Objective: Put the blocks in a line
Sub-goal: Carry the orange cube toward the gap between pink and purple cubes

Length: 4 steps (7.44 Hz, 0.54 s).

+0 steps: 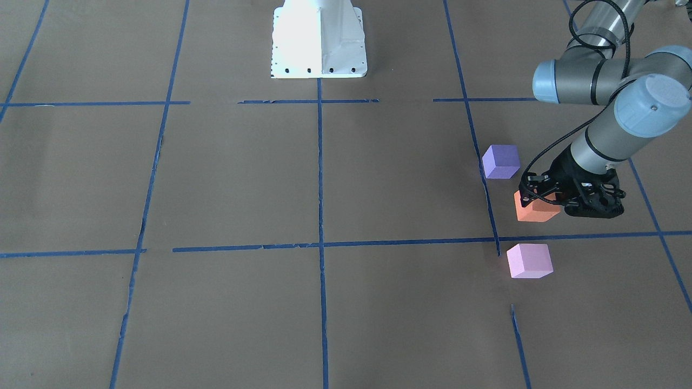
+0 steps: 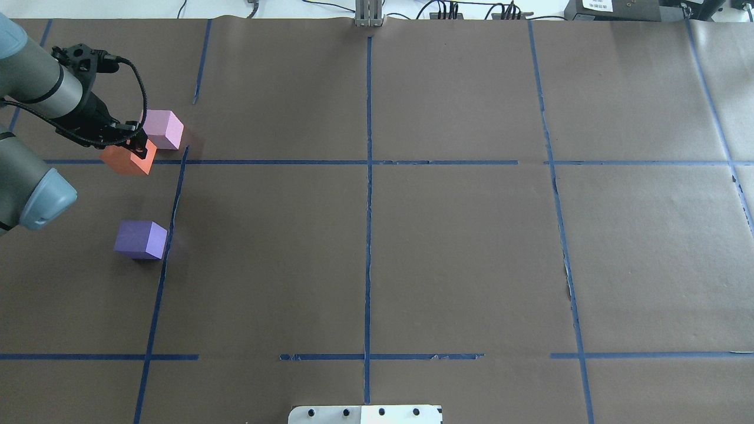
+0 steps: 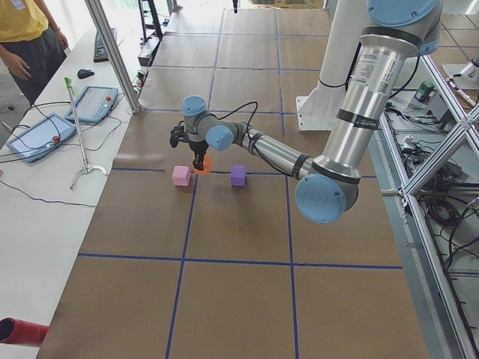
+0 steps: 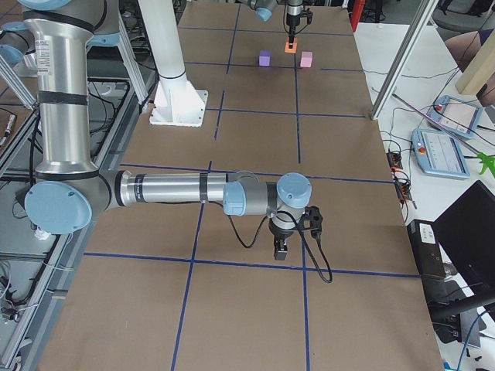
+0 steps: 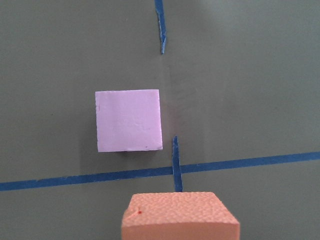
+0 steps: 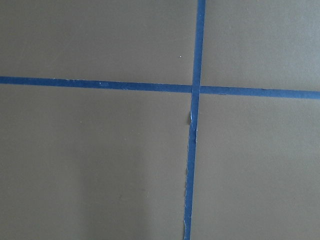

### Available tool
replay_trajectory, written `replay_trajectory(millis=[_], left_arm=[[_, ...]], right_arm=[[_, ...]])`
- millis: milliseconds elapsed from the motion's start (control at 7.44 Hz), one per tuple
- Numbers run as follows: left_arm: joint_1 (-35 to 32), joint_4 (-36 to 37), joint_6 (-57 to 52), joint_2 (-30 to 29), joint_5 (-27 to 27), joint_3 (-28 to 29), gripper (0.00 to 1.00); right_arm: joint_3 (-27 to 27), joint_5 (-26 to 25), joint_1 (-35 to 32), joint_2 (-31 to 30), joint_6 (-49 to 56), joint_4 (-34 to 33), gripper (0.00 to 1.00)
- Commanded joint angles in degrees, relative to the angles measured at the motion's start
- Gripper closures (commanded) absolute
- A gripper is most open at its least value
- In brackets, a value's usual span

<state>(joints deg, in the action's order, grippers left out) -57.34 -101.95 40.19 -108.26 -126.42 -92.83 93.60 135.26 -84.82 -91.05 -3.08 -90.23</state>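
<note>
Three blocks, seen overhead: orange, seemingly pinched by the left gripper, has pink close at one o'clock and purple apart at six; whether the right gripper is spread, I cannot tell.

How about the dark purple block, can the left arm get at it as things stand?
Probably yes for reach, but not to grasp it yet. The dark purple block stands alone, close to the left gripper, with nothing between them. The jaws, though, seem shut on the orange block.
</note>
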Motion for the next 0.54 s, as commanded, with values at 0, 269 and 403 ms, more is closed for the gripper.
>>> replay_trajectory(millis=[0,269,403], left_arm=[[0.9,-1.7,0.5,-0.3,-0.2,3.0,0.64],[2.7,-4.6,0.7,-0.8,-1.7,6.2,0.64],[2.9,-4.7,1.5,-0.8,-1.7,6.4,0.64]], right_arm=[[0.0,0.0,0.0,0.0,0.0,0.0,0.00],[0.0,0.0,0.0,0.0,0.0,0.0,0.00],[0.0,0.0,0.0,0.0,0.0,0.0,0.00]])
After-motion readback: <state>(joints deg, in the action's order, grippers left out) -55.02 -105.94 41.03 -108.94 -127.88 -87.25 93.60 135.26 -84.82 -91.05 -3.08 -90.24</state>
